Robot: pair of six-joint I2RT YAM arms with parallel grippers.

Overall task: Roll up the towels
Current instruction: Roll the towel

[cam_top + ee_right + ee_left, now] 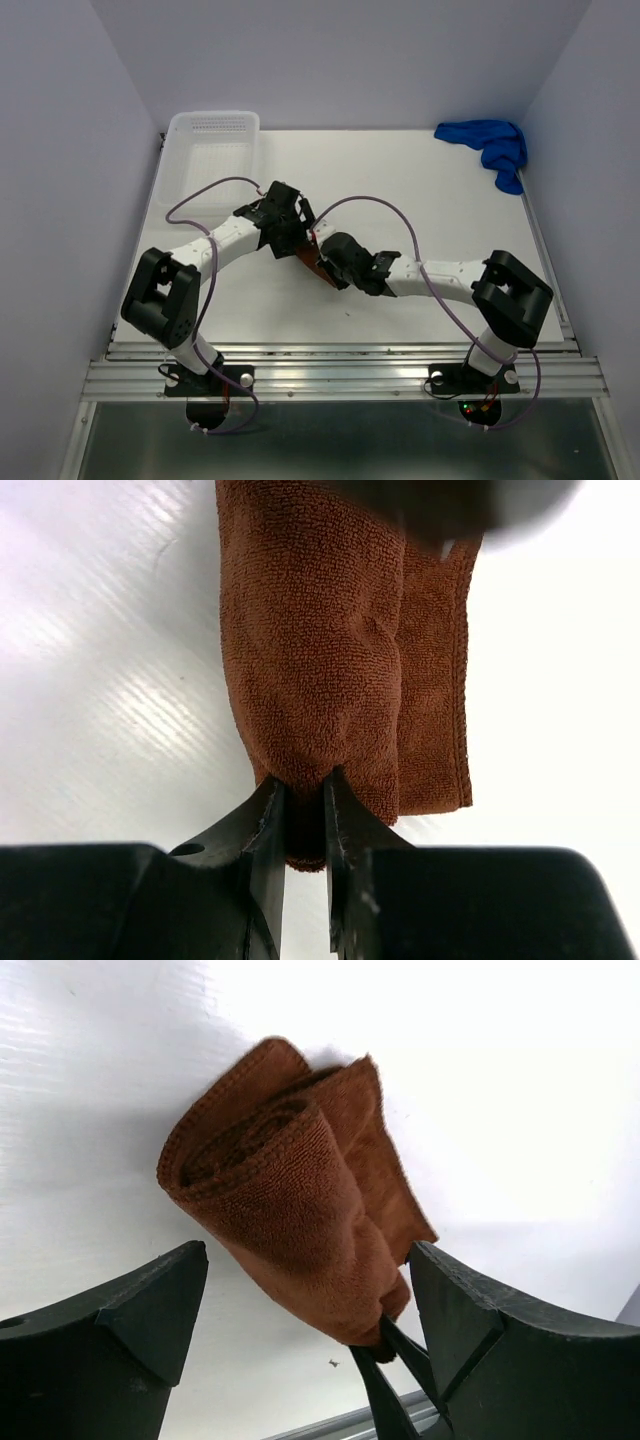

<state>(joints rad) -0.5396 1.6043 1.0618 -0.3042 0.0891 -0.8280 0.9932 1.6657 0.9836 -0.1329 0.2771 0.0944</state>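
Rust-brown towel [290, 1200]: soft terry, loosely rolled, lying between your left jaws.
Right gripper [303, 790]: nearly closed, you pinch the roll's end.
Left gripper [307, 1255]: spread wide, holding nothing.

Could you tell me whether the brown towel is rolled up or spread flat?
Rolled: the brown towel shows coiled layers at its end, one flap trailing beside it.

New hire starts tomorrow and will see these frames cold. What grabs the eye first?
The half-rolled brown towel in the middle of the table: the right gripper pinches one end while the left gripper stands open around the roll. Then the blue towel, crumpled at the far right corner, and the white basket at the far left.
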